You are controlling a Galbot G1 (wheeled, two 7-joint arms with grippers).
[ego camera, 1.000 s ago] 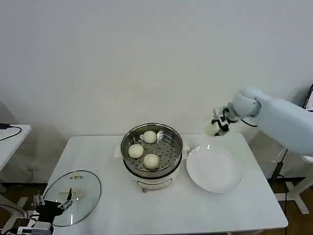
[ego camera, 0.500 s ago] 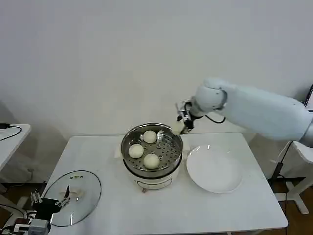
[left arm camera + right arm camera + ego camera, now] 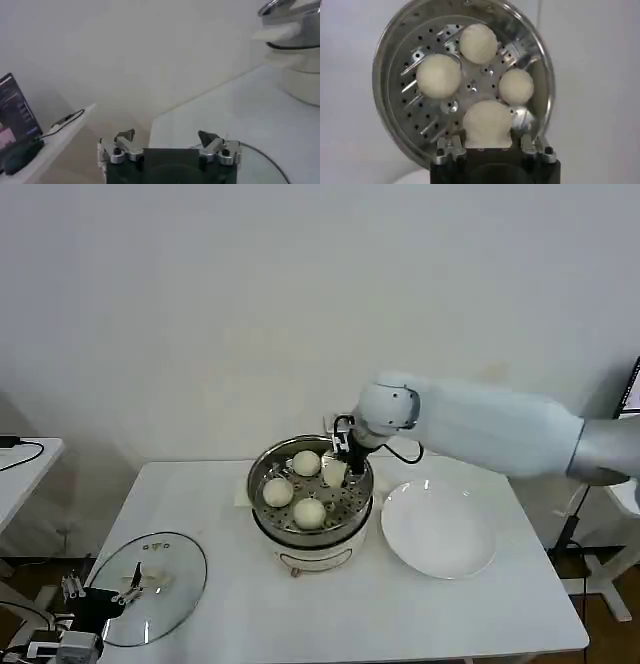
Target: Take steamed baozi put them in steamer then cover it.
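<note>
The steamer (image 3: pixel 257 475) stands mid-table on its white pot base. Three steamed baozi lie on its perforated floor (image 3: pixel 306 463) (image 3: pixel 278 492) (image 3: pixel 309 512). My right gripper (image 3: pixel 336 470) hangs over the basket's right side, shut on a fourth baozi (image 3: pixel 332 475). From the right wrist, that baozi (image 3: pixel 487 124) sits between the fingers inside the steamer, just over its floor, with the other three (image 3: pixel 478 43) (image 3: pixel 438 75) (image 3: pixel 516 86) beyond. The glass cover (image 3: pixel 150 574) lies flat at the front left. My left gripper (image 3: pixel 100 596) (image 3: pixel 166 137) waits open beside it.
A white plate (image 3: pixel 438 529) lies bare to the right of the steamer. A side table (image 3: pixel 25 459) with a cable stands to the left. The table's front middle is open surface.
My right arm has swung left from beyond the plate to over the steamer and come down into it with the baozi. The left gripper has barely moved.
</note>
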